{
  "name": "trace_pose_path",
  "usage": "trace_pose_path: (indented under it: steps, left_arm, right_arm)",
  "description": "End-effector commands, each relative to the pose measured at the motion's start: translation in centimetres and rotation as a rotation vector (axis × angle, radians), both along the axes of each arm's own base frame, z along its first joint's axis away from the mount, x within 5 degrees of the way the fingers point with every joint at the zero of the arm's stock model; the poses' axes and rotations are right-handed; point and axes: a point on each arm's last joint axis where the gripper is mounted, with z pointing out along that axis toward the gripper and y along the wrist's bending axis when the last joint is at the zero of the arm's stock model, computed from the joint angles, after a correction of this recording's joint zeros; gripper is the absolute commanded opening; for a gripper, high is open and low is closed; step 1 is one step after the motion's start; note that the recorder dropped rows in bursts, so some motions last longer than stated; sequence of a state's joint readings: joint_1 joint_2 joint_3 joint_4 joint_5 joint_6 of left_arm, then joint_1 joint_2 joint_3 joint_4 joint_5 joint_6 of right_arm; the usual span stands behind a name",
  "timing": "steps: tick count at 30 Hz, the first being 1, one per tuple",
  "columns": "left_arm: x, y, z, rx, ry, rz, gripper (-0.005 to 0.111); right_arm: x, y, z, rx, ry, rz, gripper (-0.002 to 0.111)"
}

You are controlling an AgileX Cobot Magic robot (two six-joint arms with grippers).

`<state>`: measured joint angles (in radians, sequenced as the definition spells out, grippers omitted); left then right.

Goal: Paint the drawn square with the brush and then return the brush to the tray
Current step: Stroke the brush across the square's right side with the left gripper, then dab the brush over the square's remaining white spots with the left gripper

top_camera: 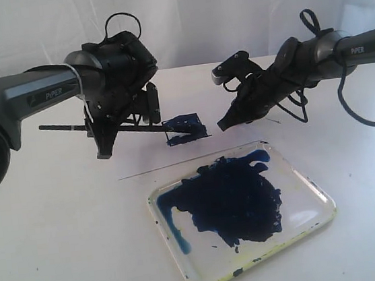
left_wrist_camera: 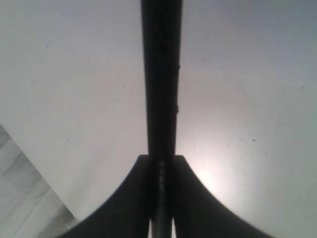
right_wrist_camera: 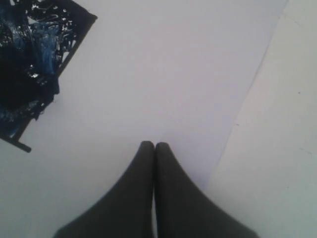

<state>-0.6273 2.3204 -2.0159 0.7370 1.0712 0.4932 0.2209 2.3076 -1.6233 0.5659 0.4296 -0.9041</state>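
Open table [top_camera: 65, 256] left of the tray [top_camera: 299, 199]; the brush [top_camera: 135, 128] bars the drawn square [top_camera: 187, 127].

Bright, washed-out light; glare on the tabletop [left_wrist_camera: 257, 99] just beside the left gripper [left_wrist_camera: 161, 159], which looks soft and blurred.

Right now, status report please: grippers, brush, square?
Left gripper shut on brush, tip at the drawn square. Right gripper shut, empty. Square mostly blue. Path to tray open.
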Motion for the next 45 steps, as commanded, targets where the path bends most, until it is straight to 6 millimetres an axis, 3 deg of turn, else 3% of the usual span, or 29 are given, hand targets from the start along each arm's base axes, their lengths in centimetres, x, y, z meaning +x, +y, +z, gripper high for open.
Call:
trace_pose_path:
  steps: [1, 13, 29, 34, 40, 45]
  left_arm:
    - [0.1, 0.8, 0.5, 0.035, -0.003, 0.042, 0.000]
    - [-0.3, 1.8, 0.3, 0.104, 0.089, 0.037, 0.000]
    - [0.4, 2.9, 1.3, 0.247, 0.010, 0.037, 0.000]
    - [1.2, 4.6, 1.2, 0.223, -0.001, 0.108, 0.000]
    - [1.1, 4.6, 1.4, 0.191, -0.028, 0.150, 0.000]
    - [0.7, 4.4, 2.8, 0.144, -0.065, 0.179, 0.000]
  right_arm:
    - [-0.4, -0.2, -1.4, -0.025, 0.046, 0.022, 0.000]
    - [-0.4, -0.2, -1.4, -0.025, 0.046, 0.022, 0.000]
    - [-0.4, -0.2, -1.4, -0.025, 0.046, 0.022, 0.000]
    - [-0.3, -0.2, -1.4, -0.025, 0.044, 0.021, 0.000]
    - [-0.3, -0.2, -1.4, -0.025, 0.044, 0.021, 0.000]
    - [-0.3, -0.2, -1.4, -0.025, 0.043, 0.020, 0.000]
